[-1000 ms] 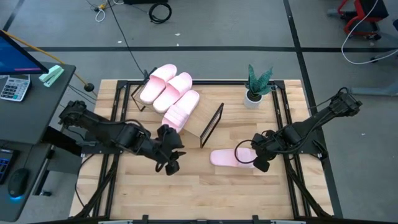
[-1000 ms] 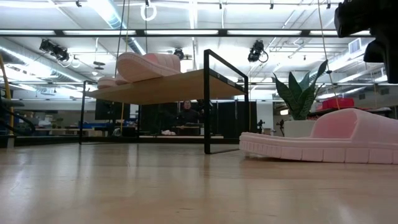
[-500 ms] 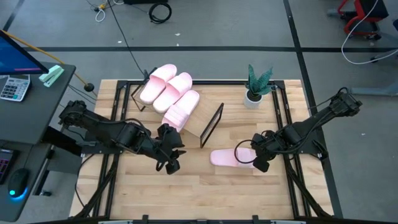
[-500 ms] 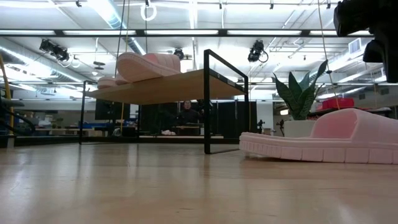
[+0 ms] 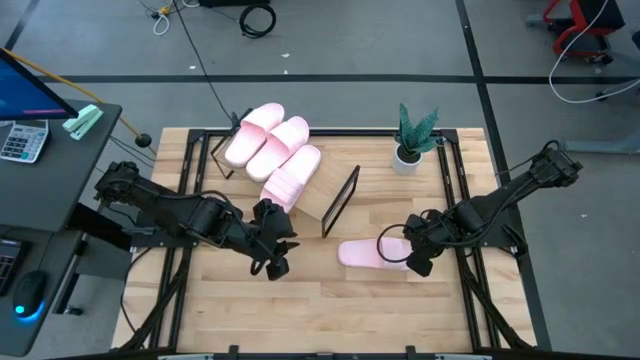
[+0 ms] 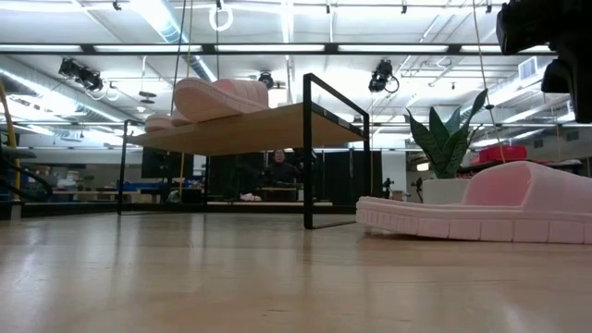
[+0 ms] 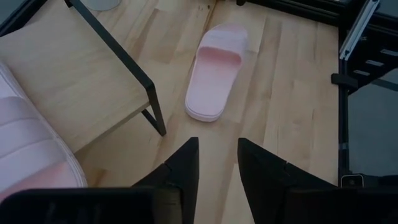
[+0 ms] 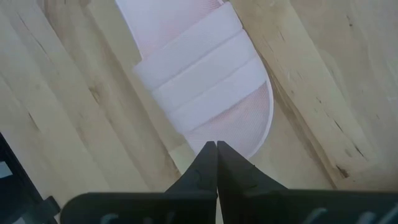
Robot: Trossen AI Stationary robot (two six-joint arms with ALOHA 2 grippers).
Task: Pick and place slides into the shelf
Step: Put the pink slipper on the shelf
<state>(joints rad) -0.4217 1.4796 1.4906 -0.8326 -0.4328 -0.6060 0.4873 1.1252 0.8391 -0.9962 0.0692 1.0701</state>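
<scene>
Slatted light wooden tabletop (image 5: 330, 310), black-framed at its edges: we log broad bare boards on the near side of both grippers, and an open strip between them.

Item one: low shelf with a light wooden plank top (image 5: 322, 192) and thin black wire end frames, set slantwise just beyond the left gripper (image 5: 275, 268). Three pale pink foam slide sandals (image 5: 272, 152) lie side by side on its far end, ribbed straps up; the plank end nearest the left gripper is bare.

Item two: a fourth pale pink foam slide sandal (image 5: 368, 254), flat on the tabletop, sole down, oval, with a wide ribbed strap. Its long axis runs across the table, strap end toward the right gripper (image 5: 416, 252), heel toward the left one.

Left gripper: fingers (image 7: 181, 171) spread apart, holding nothing, above bare boards.

Right gripper: fingers (image 8: 211, 163) pressed together, tips over the strap-end rim of the fourth sandal; we cannot tell whether they touch it.

Item three: a small potted green plant in a white pot (image 5: 410, 142), well beyond the right gripper.
</scene>
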